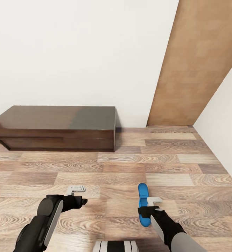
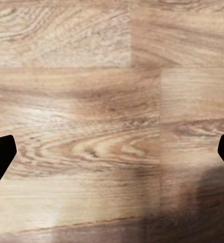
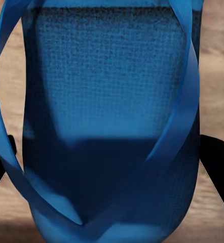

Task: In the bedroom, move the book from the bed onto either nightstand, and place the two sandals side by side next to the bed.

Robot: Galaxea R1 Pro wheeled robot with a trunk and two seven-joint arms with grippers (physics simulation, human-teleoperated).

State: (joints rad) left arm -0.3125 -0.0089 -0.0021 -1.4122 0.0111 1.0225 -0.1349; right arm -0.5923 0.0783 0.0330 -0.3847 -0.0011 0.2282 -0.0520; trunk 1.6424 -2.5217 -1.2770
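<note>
While the robot faces a white wall and a long low dark cabinet (image 1: 56, 127) at about ten o'clock in the head view, its right gripper (image 1: 148, 209) hangs at five o'clock with one blue sandal (image 1: 143, 203) in its grasp. The right wrist view shows the sandal (image 3: 109, 116) close up, its straps crossing the textured sole, with the dark fingers pressed against both edges, so the claw is clamped on the sandal. The left gripper (image 1: 81, 196), at seven o'clock, holds nothing; its wrist view shows bare wood floor (image 2: 107, 116) between two dark fingertips set wide apart, so it is open.

Neither bed, book nor second sandal is in sight here. The sandal juts forward past the fingers, held near one end, so I judge a quick turn of the base could swing or twist it loose. Its long free end could also catch on the cabinet or floor during lowering, landing it askew.
</note>
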